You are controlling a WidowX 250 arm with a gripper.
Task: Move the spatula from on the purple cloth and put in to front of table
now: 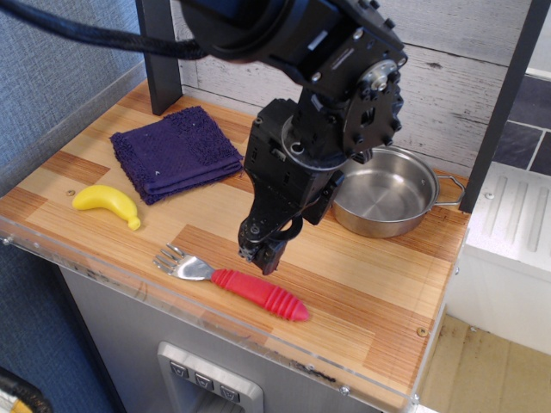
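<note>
Observation view, the only one supplied. The spatula [234, 280] was seen lying flat on the desk [362, 292], close to the front edge, red handle pointing right and tined metal head pointing left. It was off the cloth [176, 152], which sat well apart at the back left with nothing on it. The end effector [261, 255] was seen hanging just above the handle, near where it joins the metal head, apart from it, nothing held. Whether its tips were spread or pressed together could not be told; they were dark and seen end-on.

The placement was judged done, and retreat was taken as the step in hand. For that step to be done well, a straight vertical lift would be wanted first, so that the handle is not clipped or dragged. A sideways swing should be left until the tips are well above the spatula. The handle looked rounded and ribbed, so a nudge was judged likely to roll it toward the clear front lip. The pan [384, 192] sat close behind the arm on the right, so a backward sweep at low height was judged risky. The banana [107, 205] lay at the front left, well apart from the spatula, and was not judged to be in the way.
</note>
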